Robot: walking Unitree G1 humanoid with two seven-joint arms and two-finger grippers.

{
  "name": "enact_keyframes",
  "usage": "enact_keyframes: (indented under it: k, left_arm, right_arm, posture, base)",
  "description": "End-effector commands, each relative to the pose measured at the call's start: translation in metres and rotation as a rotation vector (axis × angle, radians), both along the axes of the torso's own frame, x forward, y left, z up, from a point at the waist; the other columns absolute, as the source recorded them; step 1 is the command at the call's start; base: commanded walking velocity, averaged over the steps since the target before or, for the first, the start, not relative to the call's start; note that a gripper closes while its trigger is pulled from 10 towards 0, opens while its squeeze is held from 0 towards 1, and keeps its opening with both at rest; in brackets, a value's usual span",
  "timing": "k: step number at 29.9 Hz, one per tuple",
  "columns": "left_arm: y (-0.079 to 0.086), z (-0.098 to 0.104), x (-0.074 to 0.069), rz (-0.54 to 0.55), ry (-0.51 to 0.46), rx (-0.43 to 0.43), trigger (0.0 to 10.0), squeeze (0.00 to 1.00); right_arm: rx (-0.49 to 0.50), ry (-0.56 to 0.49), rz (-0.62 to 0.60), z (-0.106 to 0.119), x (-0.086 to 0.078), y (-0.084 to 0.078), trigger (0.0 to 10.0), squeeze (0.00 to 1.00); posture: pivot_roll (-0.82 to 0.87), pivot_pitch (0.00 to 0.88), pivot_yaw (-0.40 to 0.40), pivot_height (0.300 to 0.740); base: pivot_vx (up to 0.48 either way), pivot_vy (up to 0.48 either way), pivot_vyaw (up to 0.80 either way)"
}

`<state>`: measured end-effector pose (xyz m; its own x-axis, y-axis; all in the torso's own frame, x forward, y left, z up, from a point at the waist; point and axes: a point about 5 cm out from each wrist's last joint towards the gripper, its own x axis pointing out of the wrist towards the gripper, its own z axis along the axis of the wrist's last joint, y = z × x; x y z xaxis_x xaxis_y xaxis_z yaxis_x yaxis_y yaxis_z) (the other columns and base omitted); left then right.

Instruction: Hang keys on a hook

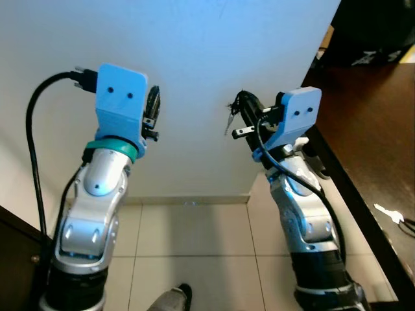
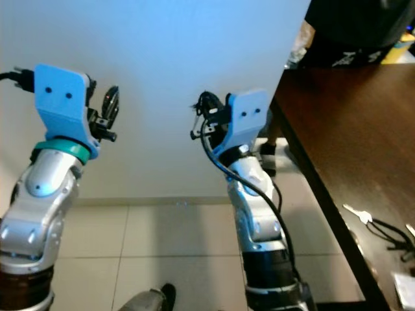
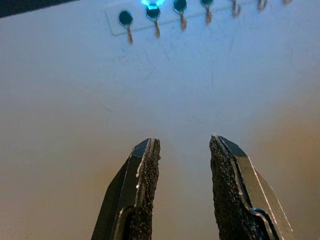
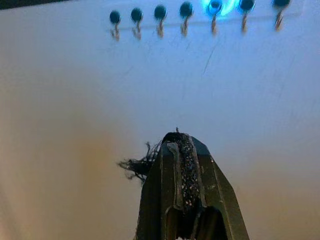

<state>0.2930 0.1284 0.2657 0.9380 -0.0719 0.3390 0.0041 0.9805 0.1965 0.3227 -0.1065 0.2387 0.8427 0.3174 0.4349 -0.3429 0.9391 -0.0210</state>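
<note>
- The right pincer (image 4: pixel 179 150) is clenched on a bit of black string (image 4: pixel 136 164) — the keys (image 1: pixel 231 120) hang from it, close to the white wall (image 1: pixel 194 78).
- The left pincer (image 3: pixel 182 165) is released, with a gap between its fingers (image 3: pixel 145 170).
- A row of hooks (image 4: pixel 186 20) sits higher up on the wall.
- More keys (image 2: pixel 363 217) lie on the dark desk (image 2: pixel 350 129) to the right — well apart from the pincers.

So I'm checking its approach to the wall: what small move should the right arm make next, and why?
Probably raise the right gripper toward the row of hooks. Its fingers are shut on a black loop with a key dangling beneath, and the wrist view shows the hooks well above the fingertips on the white wall. The left gripper is open and empty.
</note>
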Motion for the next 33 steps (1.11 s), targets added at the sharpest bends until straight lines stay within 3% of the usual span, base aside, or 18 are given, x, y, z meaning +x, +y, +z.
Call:
enact_keyframes:
  k: [1,6,12,14,22,33]
  left_arm:
    - [0.000,0.002,0.000,-0.002,-0.009,0.005,10.0,0.00]
    - [-0.001,0.003,0.000,-0.006,-0.016,0.002,10.0,0.00]
    - [-0.002,0.003,0.001,-0.011,-0.019,0.001,10.0,0.00]
    - [-0.003,0.004,0.000,-0.029,-0.026,-0.016,10.0,0.00]
    - [-0.007,0.006,-0.009,-0.110,-0.058,-0.060,10.0,0.00]
    - [-0.007,0.007,-0.012,-0.137,-0.067,-0.053,10.0,0.00]
  right_arm:
    - [0.014,-0.020,0.006,0.004,-0.002,-0.001,10.0,0.00]
    - [-0.030,-0.104,-0.030,0.013,-0.004,-0.003,10.0,0.00]
    - [-0.069,-0.197,-0.161,0.026,-0.004,-0.014,10.0,0.00]
    - [-0.091,-0.292,-0.235,0.041,-0.007,-0.022,10.0,0.00]
    - [-0.128,-0.439,-0.311,0.060,-0.015,-0.029,10.0,0.00]
    - [-0.150,-0.447,-0.326,0.057,-0.012,-0.026,10.0,0.00]
  posture:
    - [0.16,0.058,0.059,0.740]
    - [0.16,0.058,0.058,0.740]
    - [0.16,0.057,0.059,0.740]
    - [0.16,0.057,0.059,0.740]
    - [0.16,0.061,0.063,0.740]
    - [0.16,0.064,0.069,0.740]
  base:
    - [0.480,0.000,0.00]
    - [0.480,0.000,0.00]
    - [0.480,0.000,0.00]
    - [0.424,0.000,0.00]
    - [0.107,0.000,0.00]
    - [0.000,0.000,0.00]
